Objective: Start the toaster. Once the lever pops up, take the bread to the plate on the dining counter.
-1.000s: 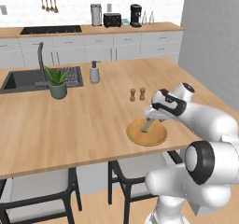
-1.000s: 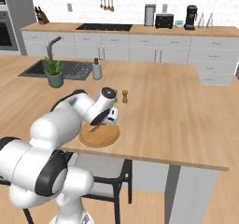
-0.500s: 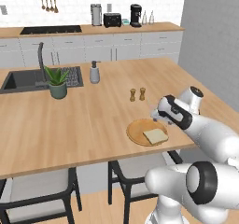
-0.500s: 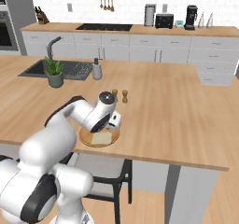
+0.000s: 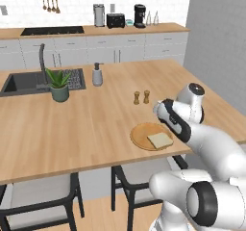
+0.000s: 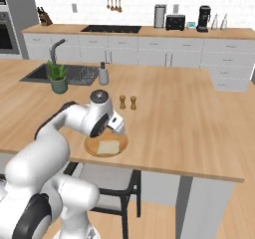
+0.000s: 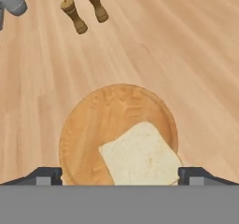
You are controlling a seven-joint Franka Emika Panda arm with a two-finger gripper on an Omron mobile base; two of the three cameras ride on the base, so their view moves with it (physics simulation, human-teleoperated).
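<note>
Now | bread [image 7: 140,157] flat on plate [image 7: 93,120], near its rim; hand [image 7: 119,174] wide open, empty

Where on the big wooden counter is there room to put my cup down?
Bare wood lies between the potted plant and the plate, and right of the two shakers toward the far edge. It is crowded near the plate, where the bread and the arm sit.
</note>
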